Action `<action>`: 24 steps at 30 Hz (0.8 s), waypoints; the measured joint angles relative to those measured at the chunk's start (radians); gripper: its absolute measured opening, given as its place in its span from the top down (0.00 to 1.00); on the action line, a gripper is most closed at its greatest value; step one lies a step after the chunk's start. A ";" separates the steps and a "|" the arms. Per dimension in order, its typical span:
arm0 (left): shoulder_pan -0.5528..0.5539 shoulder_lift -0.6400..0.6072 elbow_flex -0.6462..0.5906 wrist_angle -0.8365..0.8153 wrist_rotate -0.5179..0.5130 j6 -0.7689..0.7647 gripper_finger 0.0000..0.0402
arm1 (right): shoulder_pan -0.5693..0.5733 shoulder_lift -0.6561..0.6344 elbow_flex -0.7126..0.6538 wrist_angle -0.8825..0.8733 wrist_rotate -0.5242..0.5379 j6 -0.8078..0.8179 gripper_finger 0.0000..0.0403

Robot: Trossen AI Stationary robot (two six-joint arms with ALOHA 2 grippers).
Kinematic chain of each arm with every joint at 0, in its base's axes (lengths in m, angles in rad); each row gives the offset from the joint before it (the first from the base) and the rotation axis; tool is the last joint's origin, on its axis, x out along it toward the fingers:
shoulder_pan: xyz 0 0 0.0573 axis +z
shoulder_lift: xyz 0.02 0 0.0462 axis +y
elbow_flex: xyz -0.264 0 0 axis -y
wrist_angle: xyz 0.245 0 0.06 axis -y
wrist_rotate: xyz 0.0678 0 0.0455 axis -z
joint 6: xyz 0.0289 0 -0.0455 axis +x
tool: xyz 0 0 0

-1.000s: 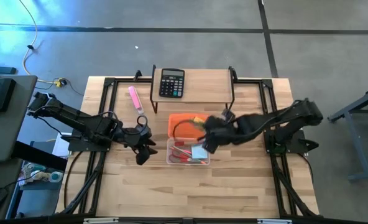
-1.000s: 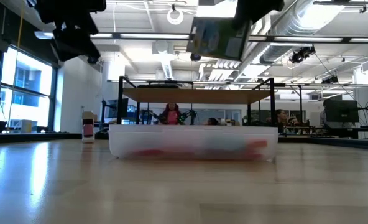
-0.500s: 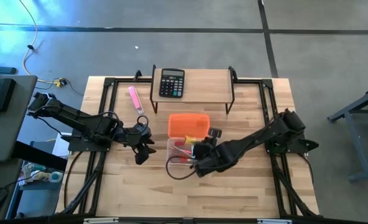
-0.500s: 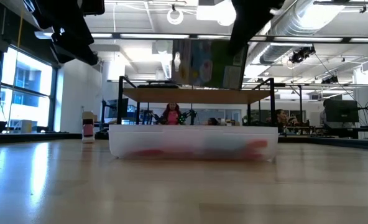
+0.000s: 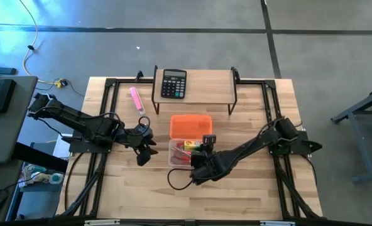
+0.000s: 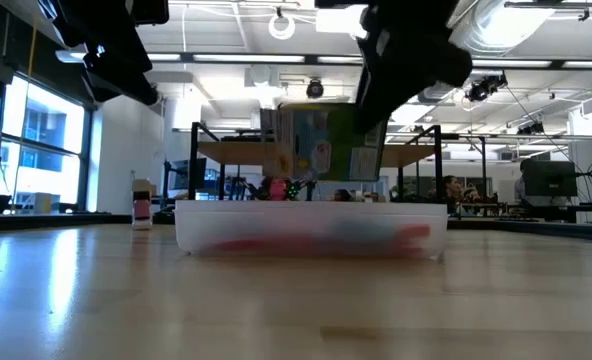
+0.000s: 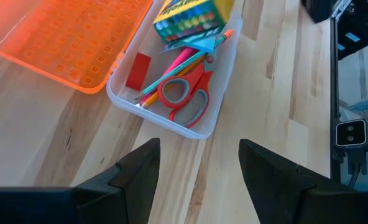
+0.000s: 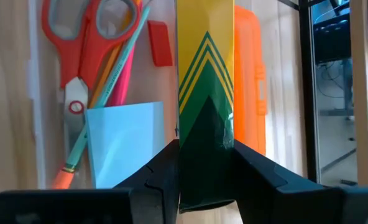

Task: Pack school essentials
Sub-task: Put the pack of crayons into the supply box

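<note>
Yellow crayon pack [image 8: 204, 93] hangs over scissors [image 7: 187, 95], pencils [image 7: 174, 66], sticky-notes [image 8: 125, 143].

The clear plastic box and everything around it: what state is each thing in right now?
Clear plastic box: open, partly filled.
Orange lid: off, flat on the table beside the box.
Yellow-green crayon pack: gripped, held over the box.
Red-handled scissors: closed, lying in the box.
Light-blue sticky-note pad: in the box.
Right tool: shut on the pack.
Left tool: open, empty.
</note>
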 joint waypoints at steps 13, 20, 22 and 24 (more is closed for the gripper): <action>0.000 0.000 0.000 0.000 -0.002 0.000 0.48 | -0.015 0.087 0.000 0.000 0.011 -0.005 0.72; 0.000 0.000 0.000 0.000 -0.003 0.001 0.48 | -0.027 0.092 0.000 0.001 -0.017 0.042 0.72; 0.000 0.000 0.000 0.000 -0.003 0.001 0.48 | -0.034 0.092 0.000 0.002 -0.043 0.048 0.72; 0.000 0.000 0.000 0.000 -0.004 0.001 0.48 | -0.044 0.092 0.000 0.001 -0.073 0.048 0.72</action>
